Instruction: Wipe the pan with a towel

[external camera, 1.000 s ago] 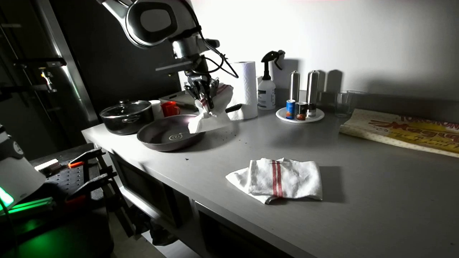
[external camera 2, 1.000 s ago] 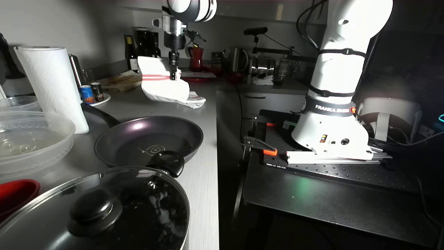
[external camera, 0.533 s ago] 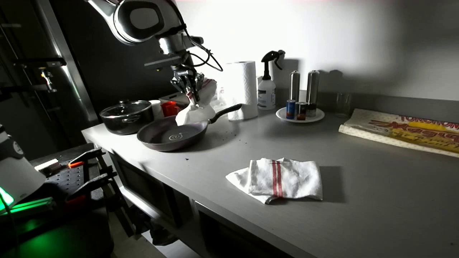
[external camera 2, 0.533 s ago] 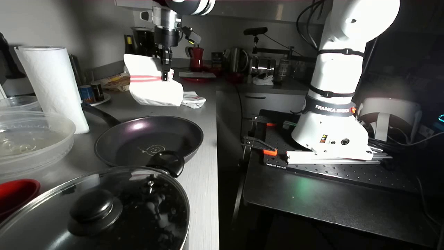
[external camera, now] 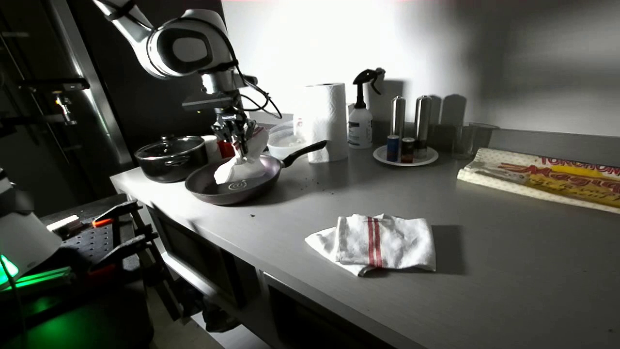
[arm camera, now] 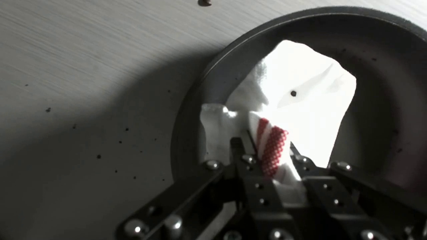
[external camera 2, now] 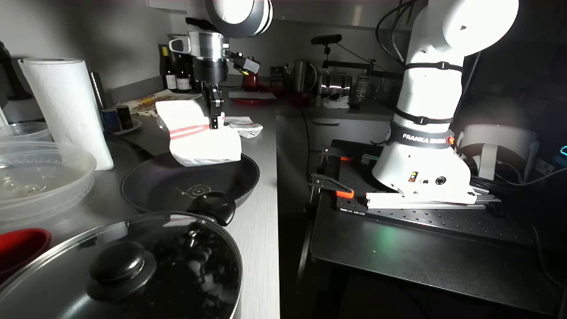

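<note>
Pan (external camera: 206,185) lies toward the left in an exterior view, and your towel (external camera: 243,167) is lower than a moment ago: its hem now appears to hang inside the pan's rim. For the task, that likely puts you at the start of the wipe; whether it presses on the bottom, you cannot tell. Your fingers (arm camera: 263,193) pinch a red-striped bunch of it, the rest draping below them. A sweep with gentle downward pressure seems the next call, and the loose hem may fold under itself.

Rightward along the surface (external camera: 513,271) you pass a plastic tub (external camera: 278,133), dark specks (arm camera: 98,156) close by the pan, a paper towel roll (external camera: 328,123), a spray bottle (external camera: 360,130), a folded towel (external camera: 392,242) nearer the front edge, a plate (external camera: 379,155) with small cans (external camera: 393,148) and, on or behind it, tall metal cylinders (external camera: 422,118), a clear glass (external camera: 463,143) and a printed sheet (external camera: 547,182). Behind these you face a white wall (external camera: 533,58), partly in shadow. Deeper in the dim room, in an exterior view, you can make out wine bottles (external camera 2: 167,66), then a kettle (external camera 2: 302,75).
</note>
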Controlling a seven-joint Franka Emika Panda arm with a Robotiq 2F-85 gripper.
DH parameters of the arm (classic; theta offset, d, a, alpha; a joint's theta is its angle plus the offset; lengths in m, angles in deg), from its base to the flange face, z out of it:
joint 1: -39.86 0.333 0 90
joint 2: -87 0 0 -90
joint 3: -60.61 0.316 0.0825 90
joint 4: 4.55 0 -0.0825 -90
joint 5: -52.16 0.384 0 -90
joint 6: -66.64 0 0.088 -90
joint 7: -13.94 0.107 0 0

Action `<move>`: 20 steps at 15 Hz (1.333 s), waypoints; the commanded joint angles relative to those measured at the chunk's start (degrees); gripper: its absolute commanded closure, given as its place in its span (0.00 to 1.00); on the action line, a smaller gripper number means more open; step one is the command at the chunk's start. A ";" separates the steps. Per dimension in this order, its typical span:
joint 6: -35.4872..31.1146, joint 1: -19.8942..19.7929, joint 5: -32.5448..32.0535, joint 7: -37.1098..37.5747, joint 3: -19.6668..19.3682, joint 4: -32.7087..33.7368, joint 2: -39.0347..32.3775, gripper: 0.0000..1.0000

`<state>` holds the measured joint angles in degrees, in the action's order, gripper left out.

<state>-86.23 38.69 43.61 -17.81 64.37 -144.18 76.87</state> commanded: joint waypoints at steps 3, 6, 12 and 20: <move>-0.07 -0.21 -1.51 1.21 0.32 0.15 -2.39 0.84; -0.07 -0.30 -1.48 1.19 0.27 0.28 -2.06 0.84; -0.25 -0.73 -0.54 0.18 0.65 1.50 -4.25 0.96; -0.83 3.44 -7.24 4.55 0.77 3.76 -12.44 0.96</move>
<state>-86.48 39.97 39.97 -16.24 65.40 -142.18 67.91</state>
